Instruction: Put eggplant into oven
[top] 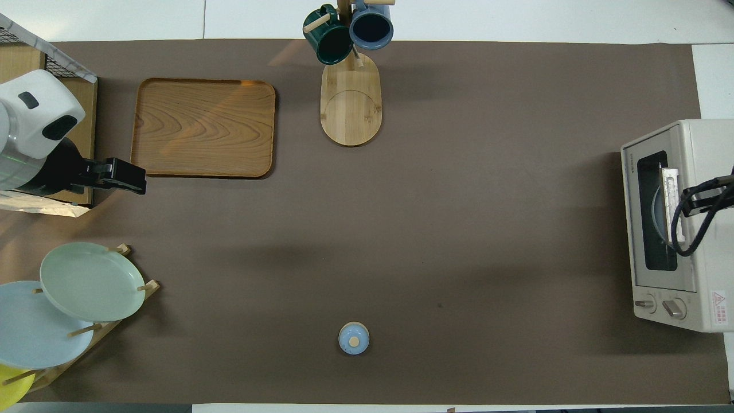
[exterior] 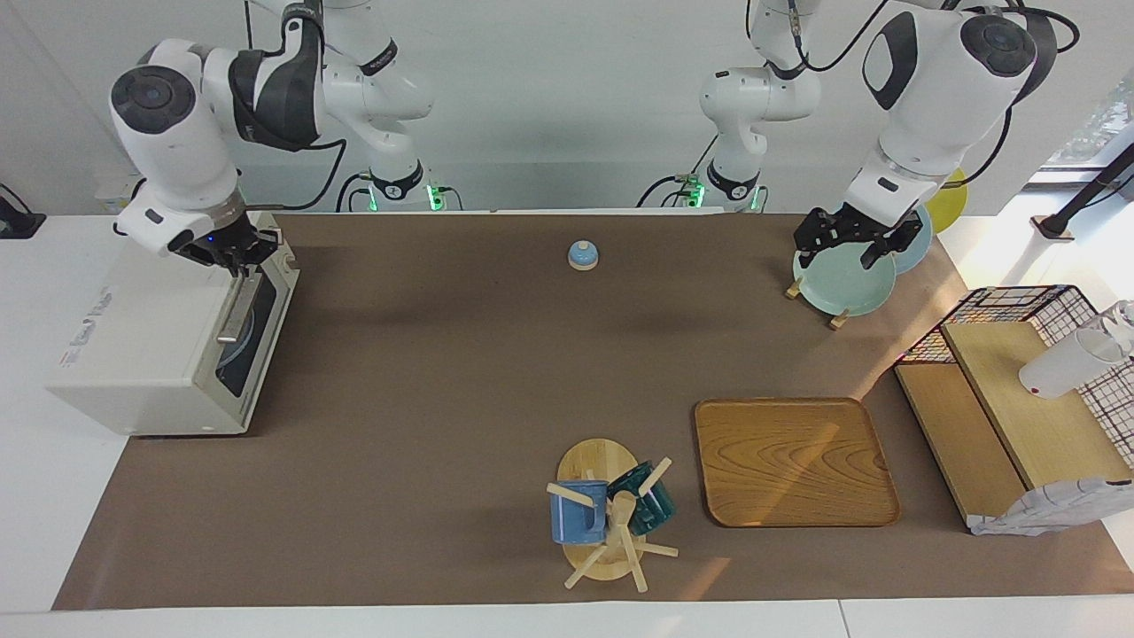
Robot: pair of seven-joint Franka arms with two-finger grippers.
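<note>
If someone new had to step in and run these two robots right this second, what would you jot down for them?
Right gripper: over the oven, at the top edge of its door; grip unclear.
Left gripper: waits high between the plate rack and the wooden tray; grip unclear.
Oven: at the right arm's end of the table, door up and looks closed; a blue plate shows through the glass.
Eggplant: not visible in either view.
Left: confirm the eggplant is inside.

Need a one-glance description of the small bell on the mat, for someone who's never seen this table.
Start from the brown mat that covers the table, and go to its edge nearest the robots, about midway between the two arm bases. The bell sits there alone. It is a small blue dome on a tan base with a pale button on top, far smaller than the plates in the rack.
</note>
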